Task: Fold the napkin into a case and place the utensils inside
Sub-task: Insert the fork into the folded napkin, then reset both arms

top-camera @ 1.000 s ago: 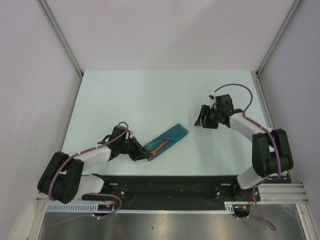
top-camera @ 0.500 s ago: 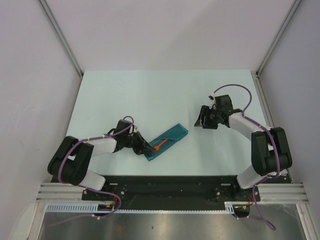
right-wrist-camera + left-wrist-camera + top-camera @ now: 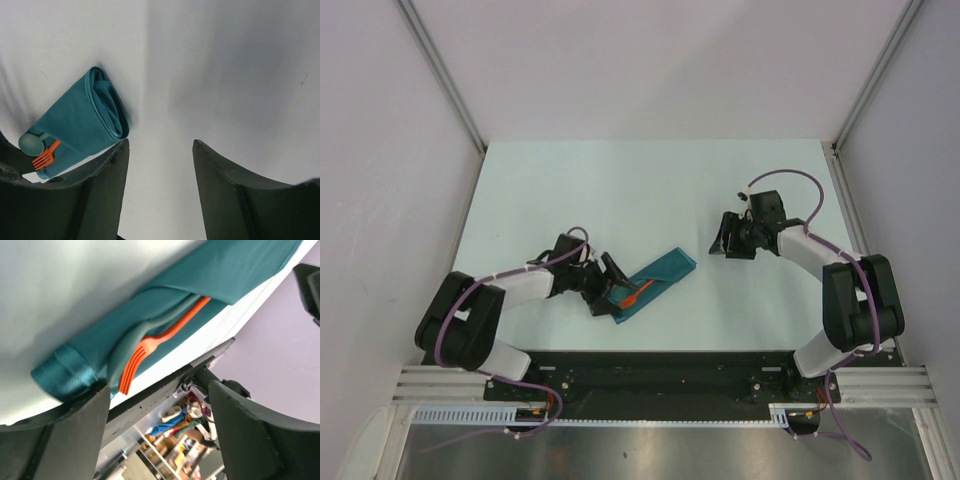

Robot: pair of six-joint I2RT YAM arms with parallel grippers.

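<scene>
While agape, left tool (image 3: 609, 286) astride case (image 3: 665, 270) end.

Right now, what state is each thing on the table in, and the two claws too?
napkin case: folded into a narrow pouch, lying flat.
orange fork: handle tucked inside the case, tines sticking out.
teal spoon: tucked in beside the fork, bowl sticking out.
left gripper: open, holding nothing, at the case's utensil end.
right gripper: open, empty, apart from the case.
</scene>
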